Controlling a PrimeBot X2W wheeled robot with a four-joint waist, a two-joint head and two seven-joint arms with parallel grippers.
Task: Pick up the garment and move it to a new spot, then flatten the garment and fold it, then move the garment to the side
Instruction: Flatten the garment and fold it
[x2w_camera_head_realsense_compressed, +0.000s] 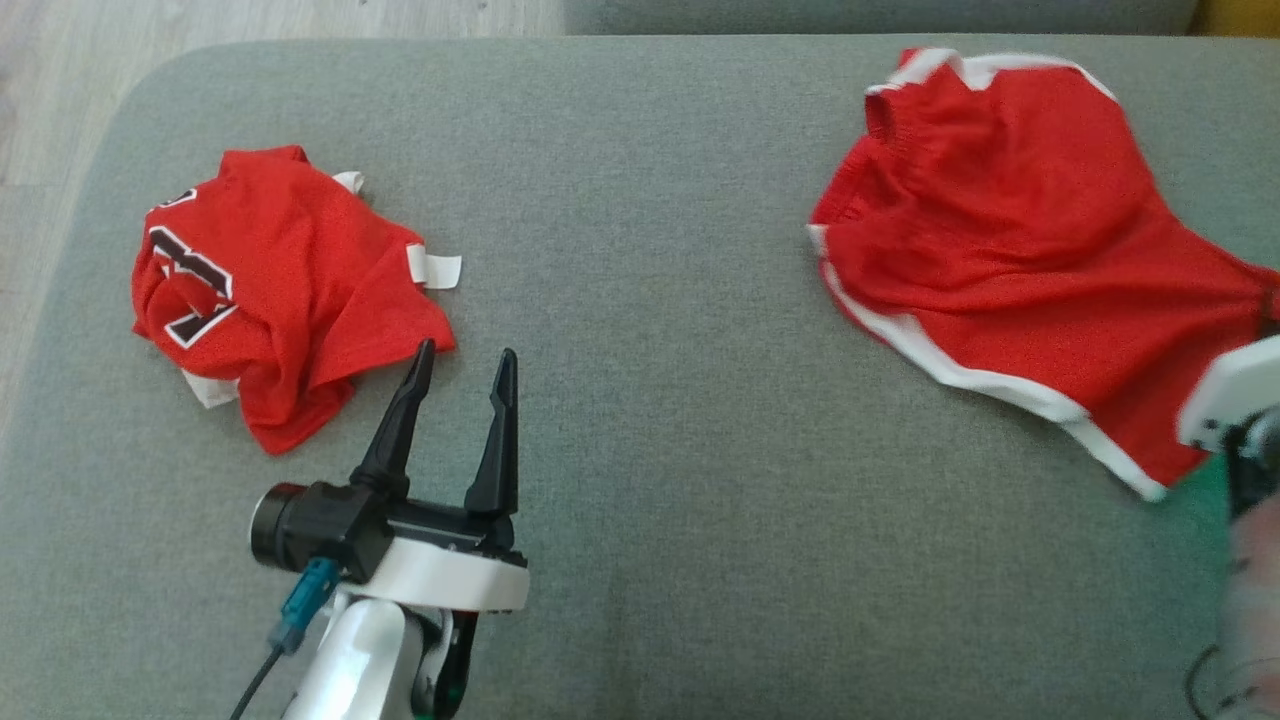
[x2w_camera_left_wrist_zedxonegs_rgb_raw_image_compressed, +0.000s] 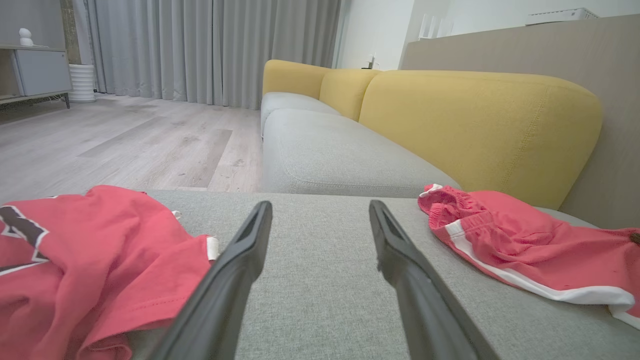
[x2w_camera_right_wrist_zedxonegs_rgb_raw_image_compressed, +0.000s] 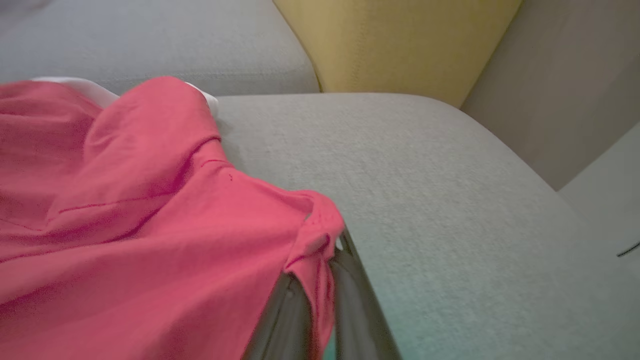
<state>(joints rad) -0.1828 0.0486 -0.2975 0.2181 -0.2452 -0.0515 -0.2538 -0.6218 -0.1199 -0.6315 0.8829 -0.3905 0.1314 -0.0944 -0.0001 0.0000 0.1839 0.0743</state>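
Shorts (x2w_camera_head_realsense_compressed: 1000, 230) are lying on the right side of the cushion (x2w_camera_head_realsense_compressed: 650, 350), and the right gripper (x2w_camera_right_wrist_zedxonegs_rgb_raw_image_compressed: 320, 252) is pinching their edge tight. Left gripper (x2w_camera_head_realsense_compressed: 465, 362) is hanging wide open just beside the crumpled jersey (x2w_camera_head_realsense_compressed: 280, 300).

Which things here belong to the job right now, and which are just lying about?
In the job: shorts, pinched by the shut right gripper; grey cushion under them.
Lying about: crumpled jersey, open left gripper beside it, yellow sofa.
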